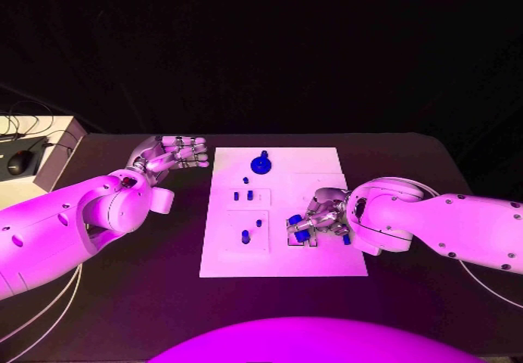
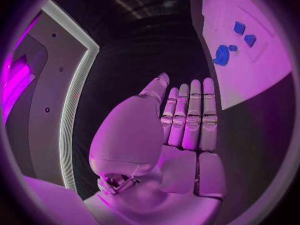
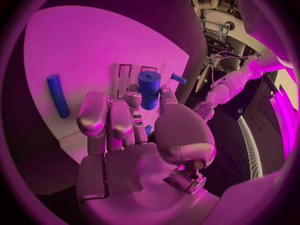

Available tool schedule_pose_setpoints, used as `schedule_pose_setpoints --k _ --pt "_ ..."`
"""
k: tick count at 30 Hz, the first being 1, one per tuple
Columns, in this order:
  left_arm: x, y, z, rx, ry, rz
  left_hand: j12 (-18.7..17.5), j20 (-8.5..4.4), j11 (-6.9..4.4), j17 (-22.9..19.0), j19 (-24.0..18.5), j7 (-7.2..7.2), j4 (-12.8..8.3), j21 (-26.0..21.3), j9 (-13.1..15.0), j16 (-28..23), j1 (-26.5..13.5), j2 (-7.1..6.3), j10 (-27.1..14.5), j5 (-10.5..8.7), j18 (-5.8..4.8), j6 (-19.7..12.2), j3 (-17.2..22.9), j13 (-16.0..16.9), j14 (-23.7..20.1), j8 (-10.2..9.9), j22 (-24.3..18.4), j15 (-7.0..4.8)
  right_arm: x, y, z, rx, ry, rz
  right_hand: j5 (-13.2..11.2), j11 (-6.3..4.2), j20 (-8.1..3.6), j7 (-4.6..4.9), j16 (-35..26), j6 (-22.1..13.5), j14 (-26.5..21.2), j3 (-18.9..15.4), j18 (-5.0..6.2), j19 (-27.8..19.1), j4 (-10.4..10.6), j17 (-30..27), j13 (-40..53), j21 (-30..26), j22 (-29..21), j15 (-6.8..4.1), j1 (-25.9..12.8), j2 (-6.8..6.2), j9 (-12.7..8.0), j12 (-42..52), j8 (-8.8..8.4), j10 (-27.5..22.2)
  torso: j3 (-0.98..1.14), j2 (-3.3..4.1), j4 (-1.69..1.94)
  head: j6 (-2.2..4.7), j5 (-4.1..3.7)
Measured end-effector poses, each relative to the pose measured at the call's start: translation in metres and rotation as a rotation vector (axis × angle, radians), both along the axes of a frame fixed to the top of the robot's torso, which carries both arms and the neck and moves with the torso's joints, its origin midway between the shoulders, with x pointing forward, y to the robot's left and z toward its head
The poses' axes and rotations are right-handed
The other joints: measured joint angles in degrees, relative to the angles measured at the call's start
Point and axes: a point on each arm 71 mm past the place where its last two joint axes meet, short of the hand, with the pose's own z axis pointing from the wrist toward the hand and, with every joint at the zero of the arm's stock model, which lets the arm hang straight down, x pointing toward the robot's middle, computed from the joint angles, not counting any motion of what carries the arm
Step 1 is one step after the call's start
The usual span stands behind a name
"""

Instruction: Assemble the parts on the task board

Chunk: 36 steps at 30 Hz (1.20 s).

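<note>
We see the right silver hand [image 1: 318, 219] grasping a small blue cylinder part [image 3: 149, 88] over the white plastic task board [image 1: 283, 261]; the left silver hand [image 1: 174, 155] rests released beside it; several blue parts lie loose, so we judge most assembly remains.

The white board [image 1: 281, 265] lies flat before me. A round blue knob [image 1: 259, 163] stands near its far edge, small blue pegs [image 1: 244, 196] mid-board, and my right hand [image 1: 316, 219] pinches a blue cylinder [image 3: 149, 89].

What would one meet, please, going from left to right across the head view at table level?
Computer mouse → left hand → task board → right hand, over the board's right part, holding a blue part.
</note>
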Motion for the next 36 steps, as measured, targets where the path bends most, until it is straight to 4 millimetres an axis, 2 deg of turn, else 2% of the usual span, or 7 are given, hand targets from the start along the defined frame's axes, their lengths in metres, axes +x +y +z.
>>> schedule_pose_setpoints --k 4,14,20,25,30,33,36 --pt "-0.0001 0.0001 0.0001 0.0 0.0 0.0 0.0 0.0 0.0 0.0 0.0 0.0 0.0 0.0 0.0 0.0 0.0 0.0 0.0 0.0 0.0 0.0 0.0 0.0 0.0 0.0 0.0 0.0 0.0005 -0.0002 -0.0001 -0.001 -0.003 -0.002 -1.04 -0.08 0.0 0.0 0.0 0.0 0.0 0.23 0.0 0.0 0.71 0.0 0.0 0.0 0.0 0.0 -0.22 -0.22 -0.01 0.0 0.0 0.09 0.0 0.0 0.0 -0.02 0.03" --pt "-0.0002 0.0002 0.0001 0.0 0.001 0.0 0.0 0.0 0.0 0.0 0.0 0.0 0.0 0.0 0.0 0.0 0.0 0.0 0.0 0.0 0.0 0.0 0.0 0.0 0.0 0.0 -0.09 0.0 0.0013 0.0001 -0.0005 -0.002 -0.009 -0.004 -1.35 -0.08 0.0 0.0 0.0 0.0 0.0 0.4 0.0 0.0 0.88 0.0 0.0 -0.22 -0.01 0.0 -0.21 -0.22 0.0 0.0 0.0 0.09 0.0 -0.01 -0.01 -0.04 -0.02" --pt "-0.0002 0.0001 0.0 0.0 0.002 0.0 0.0 0.0 0.0 0.0 0.0 0.0 0.0 0.0 0.0 0.0 0.0 0.0 0.0 0.0 0.0 0.0 0.0 0.0 0.0 0.0 -0.13 0.0 0.0018 -0.0001 -0.0004 -0.001 -0.015 -0.009 -3.31 0.12 0.0 0.0 0.0 0.0 0.0 0.66 0.0 0.0 1.77 -0.09 -0.08 -0.22 -0.01 0.0 -0.52 -0.52 -0.06 0.0 -0.01 -0.12 0.01 -0.01 -0.01 -0.07 -0.04" --pt "-0.0003 0.0003 0.0 0.001 0.003 0.0 0.0 -0.2 0.0 0.0 0.2 0.0 0.0 0.0 0.0 0.0 0.0 0.0 0.0 0.0 0.0 0.0 0.0 0.0 0.0 0.0 -0.13 0.0 0.0021 -0.0002 -0.0001 0.0 -0.023 -0.014 -6.43 0.13 0.0 0.0 -0.03 0.0 0.0 1.85 0.0 0.0 3.91 -0.08 -0.09 -0.22 -0.02 0.0 -1.41 -1.93 -0.13 0.0 -0.01 -0.13 0.0 -0.01 -0.01 -0.07 -0.04" --pt "-0.0003 0.0003 0.0 0.0 0.003 0.0 0.0 -0.2 0.0 0.0 0.2 0.0 0.0 0.0 0.0 0.0 0.0 0.0 0.0 0.0 0.0 0.0 0.0 0.0 0.0 0.0 -0.13 0.0 0.0022 -0.0001 0.0004 0.004 -0.034 -0.02 -7.19 0.18 0.0 0.0 -0.51 0.0 0.0 2.74 0.0 0.0 5.45 -0.27 -0.62 -0.22 -0.02 0.0 -1.5 -2.79 -0.2 -0.66 -0.01 -0.69 0.0 -0.01 -0.01 -0.03 -0.04" --pt "-0.0003 0.0002 0.0 0.0 0.004 -0.001 0.0 -0.2 0.0 0.0 0.2 0.0 0.0 0.0 0.0 0.0 0.0 0.0 0.0 0.0 0.0 0.0 0.0 0.0 0.0 0.0 -0.12 0.0 0.0023 -0.0004 0.0008 0.009 -0.042 -0.028 -8.75 0.18 0.0 0.0 -0.66 0.0 0.0 3.33 0.0 0.0 6.81 -0.23 -0.85 -0.22 -0.03 0.0 -1.64 -3.77 -0.27 -0.66 -0.01 -0.69 0.0 -0.01 -0.01 -0.03 -0.04" --pt "-0.0003 0.0002 -0.0001 0.0 0.004 -0.001 0.0 -0.2 0.0 0.0 0.2 0.0 0.0 0.0 0.0 0.0 0.0 0.0 0.0 0.0 0.0 0.0 0.0 0.0 0.0 0.0 -0.12 0.0 0.0021 -0.0004 0.0014 0.013 -0.049 -0.034 -9.19 0.18 0.0 0.0 -0.66 0.0 0.0 3.63 0.0 0.0 7.44 -0.14 -0.85 -0.22 -0.03 0.0 -1.64 -3.77 -0.27 -0.66 -0.01 -0.69 0.01 -0.02 -0.01 -0.03 -0.01"
